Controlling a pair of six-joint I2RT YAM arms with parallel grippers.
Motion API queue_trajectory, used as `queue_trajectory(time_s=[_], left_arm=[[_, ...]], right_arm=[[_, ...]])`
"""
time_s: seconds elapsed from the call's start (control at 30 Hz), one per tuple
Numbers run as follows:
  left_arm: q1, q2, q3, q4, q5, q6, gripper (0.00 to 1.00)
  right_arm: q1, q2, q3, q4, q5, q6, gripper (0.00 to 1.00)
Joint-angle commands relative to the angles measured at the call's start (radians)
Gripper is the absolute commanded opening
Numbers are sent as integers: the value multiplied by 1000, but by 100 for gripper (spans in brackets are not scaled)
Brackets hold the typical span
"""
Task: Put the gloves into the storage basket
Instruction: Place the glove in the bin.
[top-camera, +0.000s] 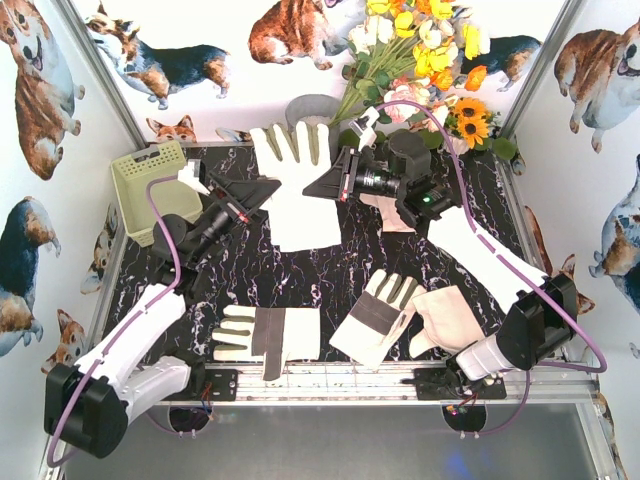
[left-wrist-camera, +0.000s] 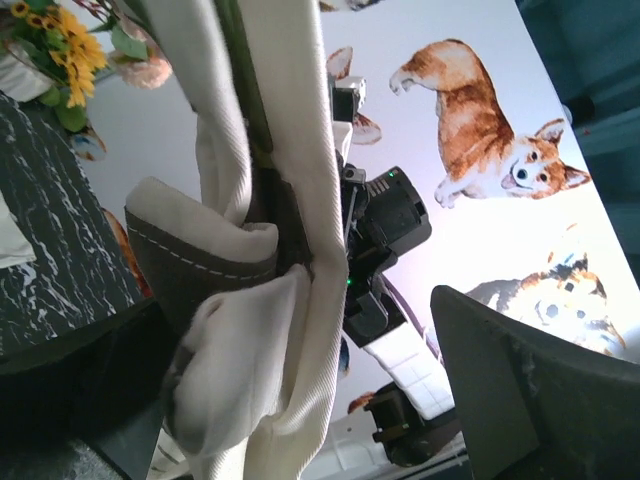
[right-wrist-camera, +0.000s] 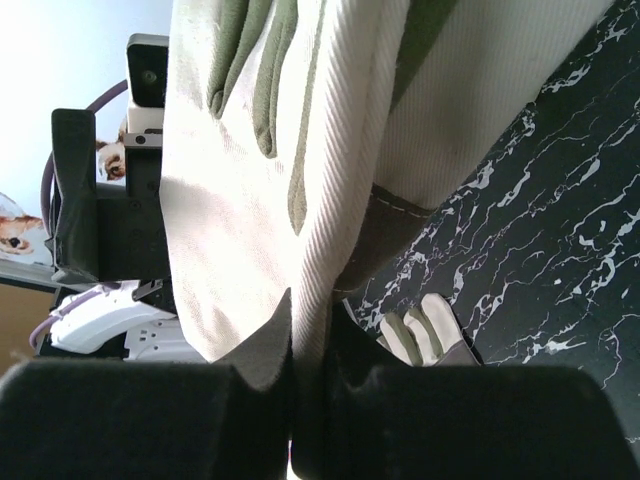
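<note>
A large cream glove (top-camera: 292, 165) with olive-grey finger patches is lifted at the back centre. My right gripper (top-camera: 316, 187) is shut on its right edge, and the pinch shows in the right wrist view, where the glove (right-wrist-camera: 290, 170) hangs from the gripper (right-wrist-camera: 308, 335). My left gripper (top-camera: 268, 188) stands open at the glove's left side. In the left wrist view the fabric (left-wrist-camera: 270, 250) hangs between its wide fingers (left-wrist-camera: 530, 390). The pale green storage basket (top-camera: 150, 175) sits at the back left. Other gloves lie near the front: one (top-camera: 265, 335), another (top-camera: 378, 315) and a third (top-camera: 447, 315).
A pinkish glove (top-camera: 385, 212) lies partly hidden under the right arm. A bunch of artificial flowers (top-camera: 425, 60) and a grey bucket (top-camera: 310, 108) stand at the back. Corgi-print walls close in the left, right and back sides.
</note>
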Motion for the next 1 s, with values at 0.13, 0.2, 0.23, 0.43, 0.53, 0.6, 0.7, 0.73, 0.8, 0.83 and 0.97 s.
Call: queue_trajectory(time_s=[0.13,0.2,0.23,0.43,0.53,0.6,0.7,0.73,0.8,0.83,0.97], left_arm=[[-4,-20,60,-179,-33,111,100],[-7,-3,75,-195,-24,117,100],[-7,3,76,-203,-22,120,100],[-17,32,127,-230,-9,133,92],[-31,53,143,-228,10,138,77],[-37,63,153,-238,22,144,68],[-39,56,156,-272,23,164,54],[-38,51,156,-290,17,176,49],[-38,47,168,-347,7,204,36],[-38,49,176,-374,5,221,29],[-38,63,227,-493,0,294,10]], right_arm=[[15,-19,23,53,39,-4,0],[24,-17,31,43,50,-16,0],[29,-17,33,37,57,-22,0],[39,-19,33,36,78,-24,0],[44,-19,34,33,92,-26,0],[44,-20,34,28,107,-25,0],[46,-20,33,25,123,-24,0],[46,-19,33,24,122,-24,0],[47,-19,29,23,122,-24,0],[48,-19,26,21,121,-25,0],[50,-20,22,-2,126,-41,0]])
